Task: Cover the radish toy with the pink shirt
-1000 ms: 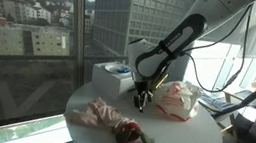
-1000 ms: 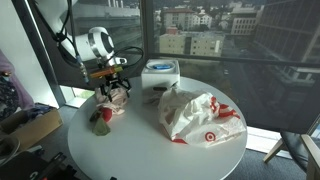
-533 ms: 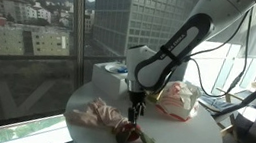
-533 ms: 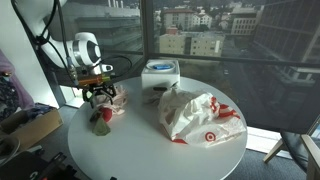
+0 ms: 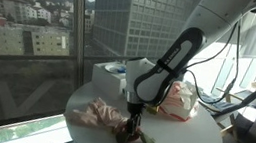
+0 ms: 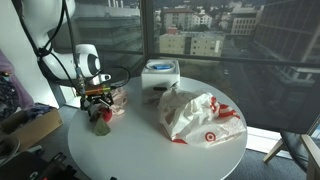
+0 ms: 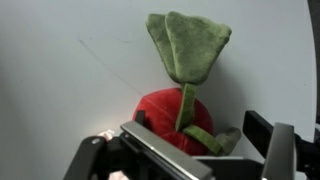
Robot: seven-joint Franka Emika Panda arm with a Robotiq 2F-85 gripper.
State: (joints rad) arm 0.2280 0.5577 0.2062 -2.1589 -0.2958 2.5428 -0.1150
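The radish toy (image 7: 165,112), a dark red plush body with green leaves (image 7: 186,45), lies on the white round table (image 5: 187,142) next to the crumpled pink shirt (image 5: 95,112). In the wrist view the red body sits between my spread fingers, leaves pointing away. My gripper (image 5: 130,125) hangs open just above the toy (image 5: 133,136); I cannot tell whether it touches. Seen from an exterior view, the gripper (image 6: 100,108) stands over the toy (image 6: 101,125), with the pink shirt (image 6: 117,101) right behind it. Nothing is held.
A white square box with a blue top (image 6: 160,72) stands at the table's far edge by the window. A white plastic Target bag with a red logo (image 6: 196,116) lies heaped near the middle. The table's rim (image 6: 75,150) is close to the toy.
The arm has swung from near the box down over the radish toy, lowering the gripper onto it. The jaws stayed open; toy and shirt have not moved.
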